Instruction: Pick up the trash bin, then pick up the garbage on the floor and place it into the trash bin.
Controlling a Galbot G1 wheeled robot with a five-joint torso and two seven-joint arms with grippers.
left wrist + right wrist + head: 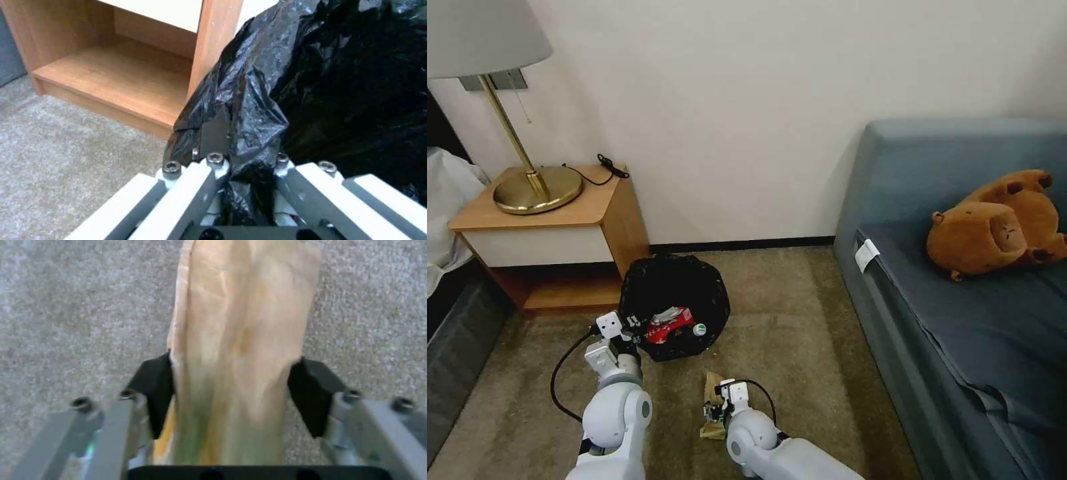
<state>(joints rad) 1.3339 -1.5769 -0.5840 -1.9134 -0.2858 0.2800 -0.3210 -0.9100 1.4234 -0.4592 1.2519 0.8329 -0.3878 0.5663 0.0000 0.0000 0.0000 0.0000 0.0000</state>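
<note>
Head view is showing the left end effector (pixel 632 328) pinching the near rim of the bin (pixel 675 297), which is sitting tilted on the carpet (pixel 800 313) just beside the nightstand (pixel 554 233); in the left wrist view its fingers (pixel 213 140) are pressing together on a fold of the black bag (pixel 262 110). A red packet (pixel 668 328) and a small bottle (pixel 699 329) are lying inside the bin. The right end effector (pixel 715 408) is hanging low over the carpet in front of the bin, its fingers (pixel 153 393) closing on both sides of a long yellow-brown wrapper (pixel 240 350) and touching it.
</note>
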